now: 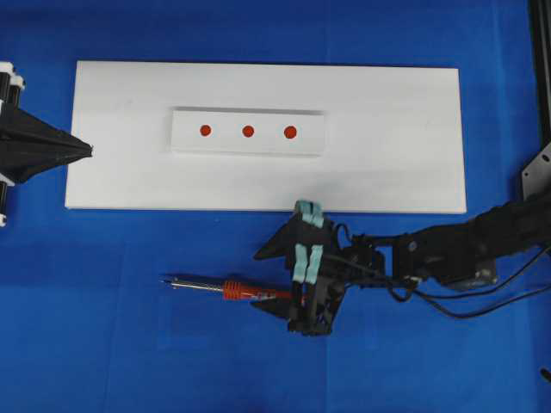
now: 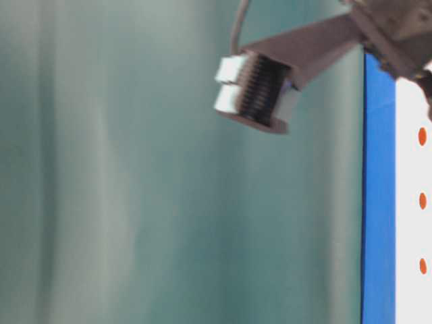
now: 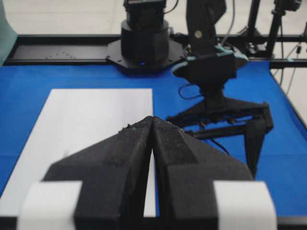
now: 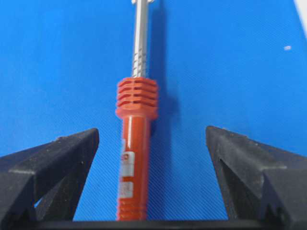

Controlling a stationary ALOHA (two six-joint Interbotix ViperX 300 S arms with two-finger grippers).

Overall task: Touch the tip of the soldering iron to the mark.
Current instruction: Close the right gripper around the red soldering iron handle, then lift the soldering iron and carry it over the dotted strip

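The soldering iron (image 1: 244, 290) lies flat on the blue mat, its metal tip (image 1: 169, 280) pointing left. In the right wrist view its red-orange handle (image 4: 136, 143) runs up between the fingers and the shaft (image 4: 140, 43) leaves the top edge. My right gripper (image 1: 256, 277) (image 4: 152, 130) is open and straddles the handle's rear, which sits nearer the left finger, with neither finger touching it. The mark (image 1: 248, 132) (image 2: 422, 200) is the middle red dot on the white block (image 1: 248, 146). My left gripper (image 1: 86, 151) (image 3: 152, 118) is shut on nothing at the board's left edge.
The block rests on a large white board (image 1: 387, 163) lying on the blue mat (image 1: 103, 327). Two more red dots (image 1: 205, 131) (image 1: 290, 132) flank the mark. The right arm (image 1: 465, 249) stretches in from the right with cables. A black frame rail (image 1: 542, 69) stands at the far right.
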